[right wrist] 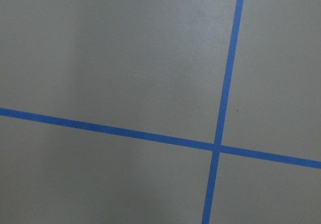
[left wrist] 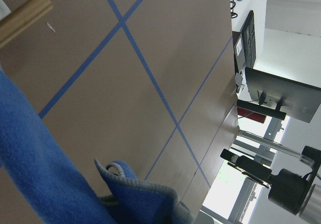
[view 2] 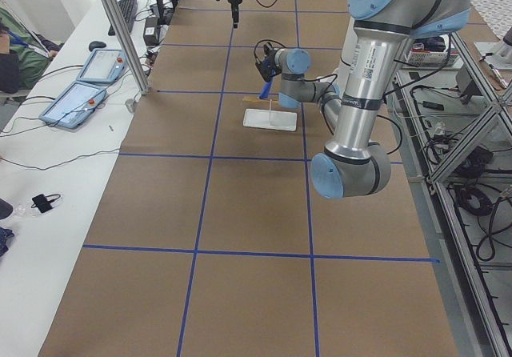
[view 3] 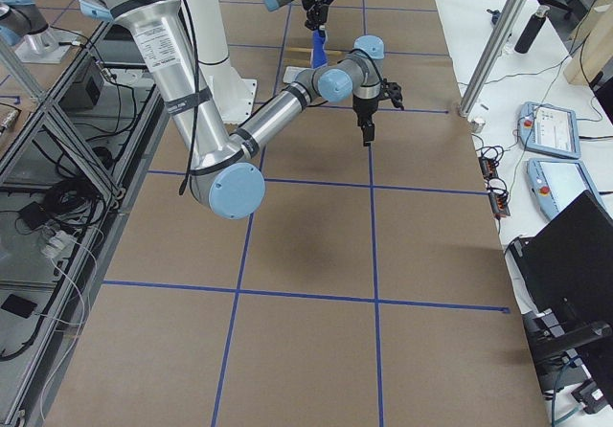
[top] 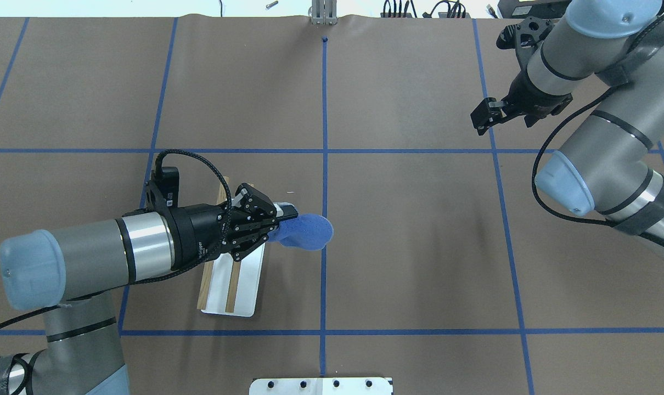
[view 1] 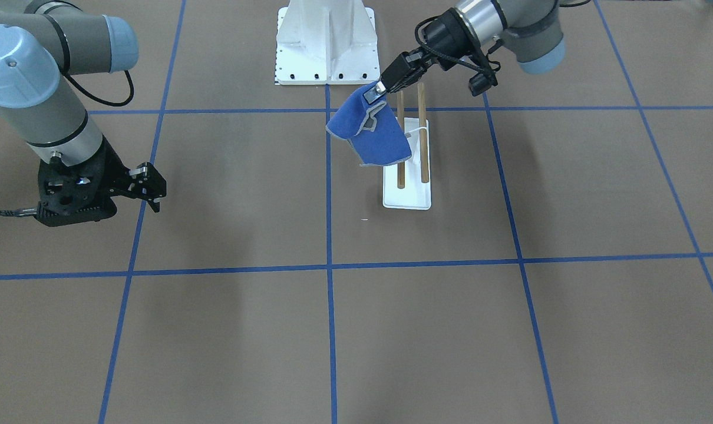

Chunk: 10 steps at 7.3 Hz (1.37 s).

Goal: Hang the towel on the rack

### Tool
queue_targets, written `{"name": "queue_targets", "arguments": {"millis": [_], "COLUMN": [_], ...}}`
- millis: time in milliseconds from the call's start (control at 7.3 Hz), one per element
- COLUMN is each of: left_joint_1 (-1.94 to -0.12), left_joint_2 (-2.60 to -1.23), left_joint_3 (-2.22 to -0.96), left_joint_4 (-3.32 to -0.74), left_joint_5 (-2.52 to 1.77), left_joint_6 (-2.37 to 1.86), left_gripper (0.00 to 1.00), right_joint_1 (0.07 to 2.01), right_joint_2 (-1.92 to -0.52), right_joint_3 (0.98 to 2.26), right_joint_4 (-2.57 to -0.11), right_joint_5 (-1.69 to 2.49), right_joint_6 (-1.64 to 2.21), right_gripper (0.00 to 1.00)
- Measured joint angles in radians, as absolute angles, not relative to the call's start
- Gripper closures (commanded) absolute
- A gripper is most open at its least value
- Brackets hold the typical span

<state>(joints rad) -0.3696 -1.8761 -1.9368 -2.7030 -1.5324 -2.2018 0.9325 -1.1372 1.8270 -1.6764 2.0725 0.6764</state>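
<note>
- In the overhead view the left gripper (top: 286,215) is at the left, reaching sideways over the rack (top: 238,282); its fingers are closed on one edge of the towel (top: 305,232).
- The towel hangs bunched from that pinch, clear of the table (top: 420,247). From the front it droops in front of the nearer rod and the white support, so whether it touches them cannot be told.
- The rack stands under the left wrist: two brown rods run side by side above a flat white base plate. One rod tip shows in the left wrist view (left wrist: 25,18), with blue cloth (left wrist: 45,184) filling the lower corner.
- At the overhead view's bottom centre sits the edge of a white bolted pedestal (top: 321,385), well apart from the rack.
- At the far right the right gripper (top: 486,116) hangs above bare brown table, well apart from the towel. Its fingers are spread wide open, with nothing between them.
- The right wrist view shows only blue tape lines (right wrist: 220,108) crossing on the table.
</note>
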Motion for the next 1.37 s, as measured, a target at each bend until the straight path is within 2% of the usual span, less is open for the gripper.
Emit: {"name": "queue_targets", "arguments": {"millis": [548, 1369], "left_joint_1": [-0.331, -0.307], "left_joint_2": [-1.859, -1.676], "left_joint_3": [-1.953, -1.966], "left_joint_4": [-2.667, -2.684], "left_joint_5": [-1.26, -1.166], "left_joint_6": [-2.261, -2.267], "left_gripper": [1.0, 1.0], "right_joint_1": [0.963, 0.995], "right_joint_2": [-1.15, -1.161], "right_joint_3": [1.827, 1.82], "right_joint_4": [-1.677, -1.679], "right_joint_5": [2.095, 2.113], "right_joint_6": [0.665, 0.626], "right_gripper": [0.0, 0.0]}}
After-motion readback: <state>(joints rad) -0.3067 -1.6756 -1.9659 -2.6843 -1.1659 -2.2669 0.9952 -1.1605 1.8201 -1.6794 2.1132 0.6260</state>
